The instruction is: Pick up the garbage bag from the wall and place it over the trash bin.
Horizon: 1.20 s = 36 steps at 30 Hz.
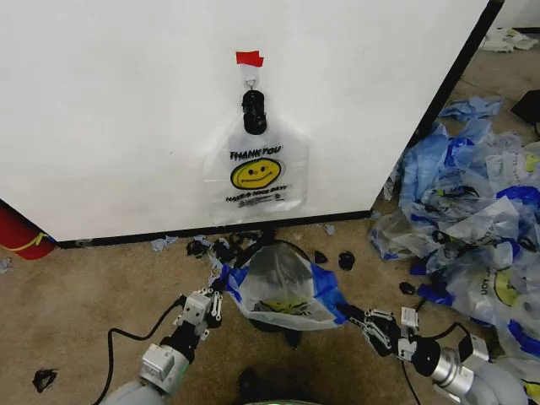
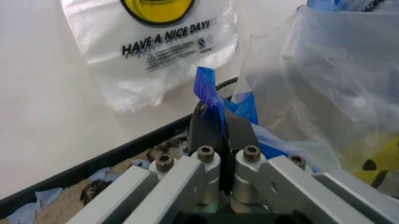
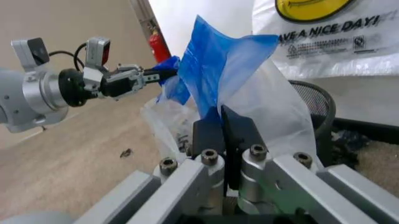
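A garbage bag (image 1: 283, 283) with blue-edged handles is stretched open between my two grippers, low in front of the white wall (image 1: 126, 101). My left gripper (image 1: 221, 291) (image 2: 219, 119) is shut on one blue handle (image 2: 209, 91). My right gripper (image 1: 353, 316) (image 3: 221, 123) is shut on the other handle (image 3: 212, 70). The black mesh trash bin (image 3: 315, 107) (image 1: 291, 337) stands under and behind the open bag, mostly covered by it. A second bag with a smiley face (image 1: 256, 173) hangs from the hook (image 1: 251, 80) under red tape (image 1: 249, 58).
A heap of loose plastic bags (image 1: 472, 211) covers the carpet on the right. A red cylinder (image 1: 21, 232) stands at the far left by the baseboard. Black scraps (image 1: 344, 260) lie along the wall's foot, and a black cable (image 1: 126, 337) trails from my left arm.
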Motion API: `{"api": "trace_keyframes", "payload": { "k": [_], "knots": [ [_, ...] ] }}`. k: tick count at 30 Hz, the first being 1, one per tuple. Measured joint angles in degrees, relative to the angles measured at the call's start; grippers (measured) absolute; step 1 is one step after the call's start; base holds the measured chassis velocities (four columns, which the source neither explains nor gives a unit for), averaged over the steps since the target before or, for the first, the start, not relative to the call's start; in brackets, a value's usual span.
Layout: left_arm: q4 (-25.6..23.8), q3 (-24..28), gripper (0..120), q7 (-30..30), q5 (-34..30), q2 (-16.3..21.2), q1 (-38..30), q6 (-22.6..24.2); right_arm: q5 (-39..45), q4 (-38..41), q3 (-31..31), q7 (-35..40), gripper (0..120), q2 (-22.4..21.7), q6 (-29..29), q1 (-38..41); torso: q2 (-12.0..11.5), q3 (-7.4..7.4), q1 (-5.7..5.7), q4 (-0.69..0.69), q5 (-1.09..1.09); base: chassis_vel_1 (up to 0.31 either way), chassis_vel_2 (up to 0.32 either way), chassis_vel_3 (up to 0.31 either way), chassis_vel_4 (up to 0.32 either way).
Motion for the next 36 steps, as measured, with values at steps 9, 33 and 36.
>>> {"api": "trace_keyframes", "payload": {
  "k": [9,33,36],
  "knots": [
    [2.01,1.03,0,-0.29,1.76,-0.30,0.80,-0.55,-3.07,-1.99,-1.41,1.77,0,1.26,0.49,-0.27,0.00,0.00,0.00,-0.01,0.01,0.000,0.000,0.000,0.000],
    [4.76,-0.02,0,-1.43,5.31,-1.14,3.97,-1.49,-4.44,-3.50,-3.66,8.76,0,4.05,1.51,-0.72,-0.01,0.00,0.00,0.00,0.00,0.000,0.000,0.000,0.000],
    [5.32,-0.82,0,-1.55,6.06,-1.53,5.46,-1.82,-5.69,-4.06,-4.20,10.32,0,4.94,1.50,-0.79,-0.01,0.00,0.00,0.00,0.00,0.000,0.000,0.000,0.000]
  ]
}}
